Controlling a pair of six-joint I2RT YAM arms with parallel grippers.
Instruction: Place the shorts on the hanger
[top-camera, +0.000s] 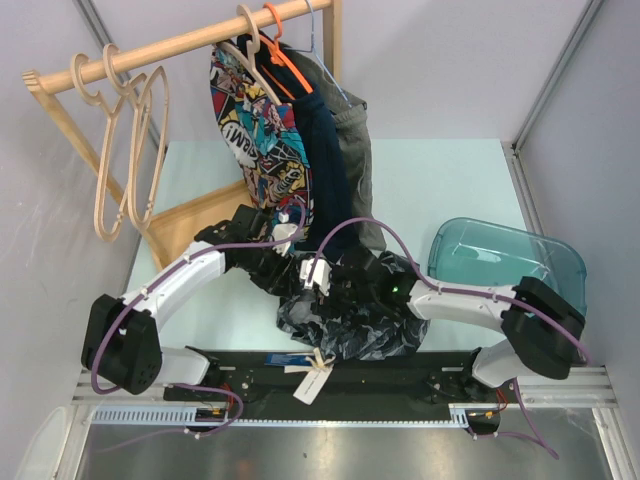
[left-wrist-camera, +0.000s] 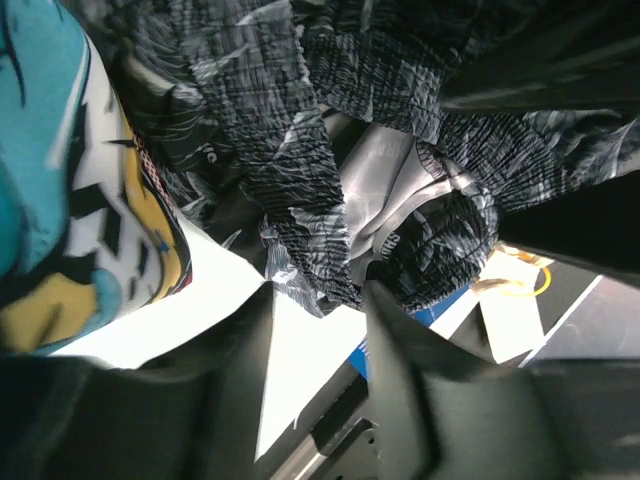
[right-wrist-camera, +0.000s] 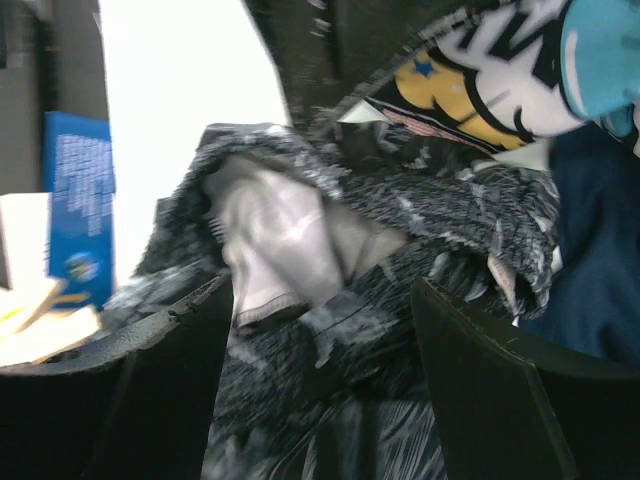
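Nearest in the top view are the two arm bases at the near edge. Just beyond them the shorts (top-camera: 350, 320) lie in a crumpled heap on the table (top-camera: 440, 190), near its centre, and their white paper tags (top-camera: 312, 380) fall over the near edge. The left gripper (top-camera: 262, 245) and the right gripper (top-camera: 345, 275) both meet at the far side of this heap. The free hanger (top-camera: 104, 180) is of pale wood with curved arms. It hangs on the wooden rail (top-camera: 180, 45) at the far left, well apart from the shorts.

In the left wrist view the left gripper (left-wrist-camera: 318, 300) is released: its fingers stand apart with only white surface between them. The thin, crinkled marbled cloth and the smooth grey inner waistband (left-wrist-camera: 385, 190) hang just beyond the tips.

In the right wrist view the right gripper (right-wrist-camera: 322, 290) is spread wide. The soft folds of the shorts lie loosely between its fingers, and neither finger seems to press them. The comic-print shorts (right-wrist-camera: 520, 60) hang just behind.

The step in hand seems to be finding a grip on the waistband; nothing is on the hanger yet. The next move probably calls for closing on the elastic edge, not on loose cloth, because the slippery fabric could bunch or slide out.
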